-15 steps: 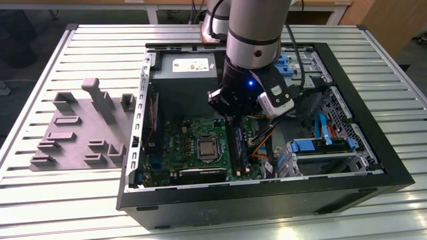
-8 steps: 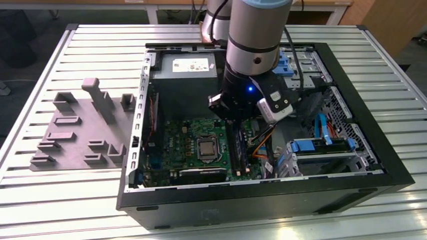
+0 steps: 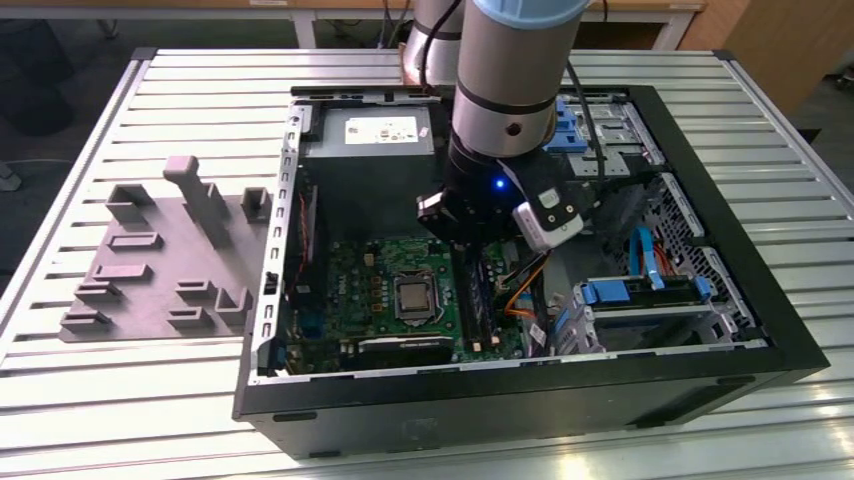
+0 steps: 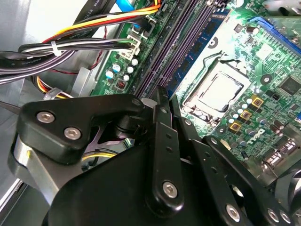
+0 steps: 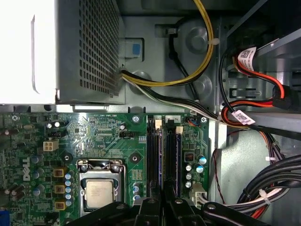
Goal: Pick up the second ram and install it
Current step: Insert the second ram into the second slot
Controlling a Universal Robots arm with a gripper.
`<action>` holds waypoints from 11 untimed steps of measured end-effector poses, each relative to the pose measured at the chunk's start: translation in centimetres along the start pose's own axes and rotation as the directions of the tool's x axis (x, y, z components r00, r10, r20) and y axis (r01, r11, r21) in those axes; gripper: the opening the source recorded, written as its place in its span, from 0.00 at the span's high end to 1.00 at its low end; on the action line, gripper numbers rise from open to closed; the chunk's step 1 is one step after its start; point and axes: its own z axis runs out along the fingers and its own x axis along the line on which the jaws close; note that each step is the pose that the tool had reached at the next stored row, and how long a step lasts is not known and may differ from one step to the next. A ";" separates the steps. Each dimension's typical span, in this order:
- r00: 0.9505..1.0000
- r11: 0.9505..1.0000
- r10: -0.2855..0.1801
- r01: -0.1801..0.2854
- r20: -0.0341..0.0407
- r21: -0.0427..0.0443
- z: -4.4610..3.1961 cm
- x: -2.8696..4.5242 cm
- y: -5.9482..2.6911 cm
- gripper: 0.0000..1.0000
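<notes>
The second ram (image 4: 190, 49), a thin blue-green stick with dark chips, stands on edge along the motherboard's black slots (image 5: 153, 155) beside the processor socket. One end of it runs in between my fingertips (image 4: 160, 94). In the first wrist view the second ram (image 5: 171, 155) lies in line with the narrow gap between my fingers. My gripper (image 5: 163, 201) is shut on the stick, low over the board. In the exterior view my gripper (image 3: 461, 240) hangs inside the open computer case, right above the slots (image 3: 470, 285).
The processor socket (image 3: 416, 297) lies just to the exterior view's left of the slots. Cable bundles (image 4: 94, 42) and blue drive brackets (image 3: 641, 290) crowd the other side. The power supply (image 3: 380, 135) fills the far end. A grey fixture plate (image 3: 160, 260) sits outside the case.
</notes>
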 end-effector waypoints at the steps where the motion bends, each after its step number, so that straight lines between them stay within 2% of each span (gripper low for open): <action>1: 1.000 1.000 0.000 0.000 0.000 0.000 0.00 0.00 0.00 0.86; 11: 1.000 1.000 0.000 0.000 0.000 -0.001 0.42 -0.05 -0.32 0.86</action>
